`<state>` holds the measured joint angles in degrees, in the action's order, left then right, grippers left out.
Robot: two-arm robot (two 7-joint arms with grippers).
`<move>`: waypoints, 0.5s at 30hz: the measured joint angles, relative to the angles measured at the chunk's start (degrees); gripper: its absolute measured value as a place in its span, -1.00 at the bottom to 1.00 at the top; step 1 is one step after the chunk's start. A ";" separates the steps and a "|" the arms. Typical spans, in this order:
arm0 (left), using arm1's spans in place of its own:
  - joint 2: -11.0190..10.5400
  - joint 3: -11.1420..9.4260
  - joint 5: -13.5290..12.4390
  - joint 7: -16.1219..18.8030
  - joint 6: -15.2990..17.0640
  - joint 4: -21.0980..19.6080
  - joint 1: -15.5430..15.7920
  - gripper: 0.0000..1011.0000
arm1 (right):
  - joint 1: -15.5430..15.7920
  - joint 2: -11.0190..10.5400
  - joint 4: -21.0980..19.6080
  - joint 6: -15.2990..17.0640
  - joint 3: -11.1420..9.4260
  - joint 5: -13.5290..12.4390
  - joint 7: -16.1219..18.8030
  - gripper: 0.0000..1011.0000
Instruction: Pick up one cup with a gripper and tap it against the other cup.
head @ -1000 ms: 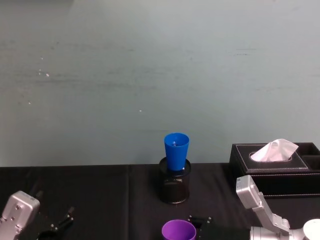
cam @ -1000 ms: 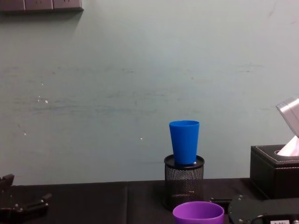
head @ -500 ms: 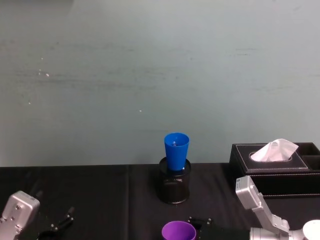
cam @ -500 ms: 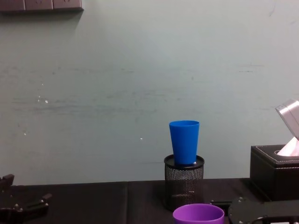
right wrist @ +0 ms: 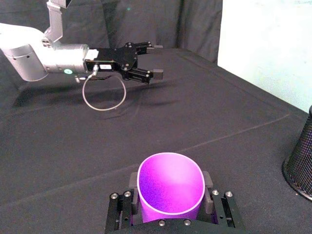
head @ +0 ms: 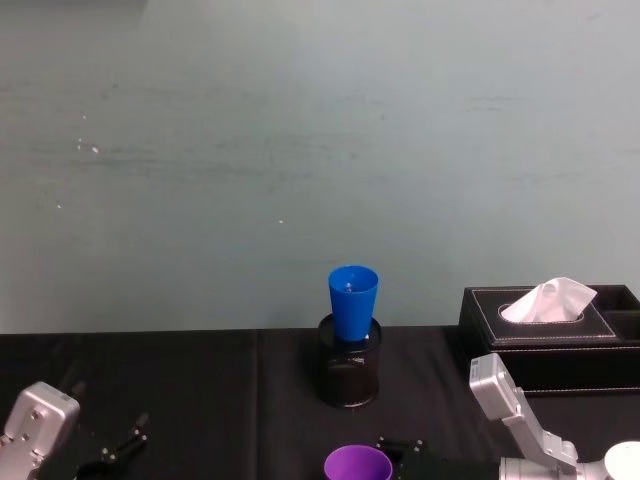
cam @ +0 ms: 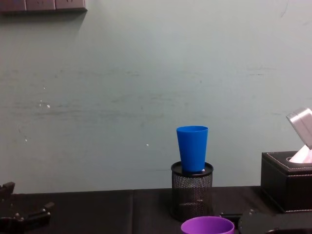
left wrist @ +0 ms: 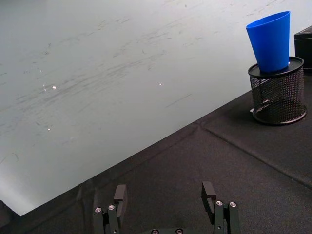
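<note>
The black-draped table (head: 200,380) stretches ahead of me, with the tissue box (head: 550,330) off to my right and the mesh pen holder (head: 349,372) standing centre-back, carrying the blue cup (head: 353,303) upright on its rim, raised where I can reach it for a tap. My right gripper (right wrist: 171,207) is clamped on the purple cup (right wrist: 170,187), a jaw on either side of its wall, mouth up, low and near me, short of the holder. My left gripper (left wrist: 165,207) hangs parked low on the left, jaws apart on nothing.
</note>
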<state>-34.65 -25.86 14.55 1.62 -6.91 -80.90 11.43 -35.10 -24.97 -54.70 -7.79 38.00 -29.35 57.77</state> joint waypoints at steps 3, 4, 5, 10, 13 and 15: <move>0.00 0.00 0.00 0.00 0.00 0.00 0.00 0.98 | -0.03 0.04 0.10 0.17 0.01 0.00 0.01 0.45; 0.00 0.00 0.00 0.00 0.00 0.00 0.00 0.98 | -0.03 0.04 0.10 0.18 0.02 -0.01 0.01 0.45; 0.00 0.00 0.00 0.00 0.00 0.00 0.00 0.98 | -0.03 0.04 0.09 0.18 0.02 -0.01 0.01 0.45; 0.00 0.00 0.00 0.00 0.00 0.00 0.00 0.98 | -0.03 0.03 0.04 0.16 0.04 -0.02 0.02 0.45; 0.00 0.00 0.00 0.00 0.00 0.00 0.00 0.98 | -0.03 0.02 0.02 0.14 0.04 -0.03 0.03 0.45; 0.00 0.00 0.00 0.00 0.00 0.00 0.00 0.98 | -0.03 0.01 0.01 0.13 0.04 -0.04 0.03 0.45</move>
<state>-34.65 -25.86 14.55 1.62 -6.91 -80.90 11.43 -35.13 -24.96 -54.68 -7.66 38.04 -29.39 57.80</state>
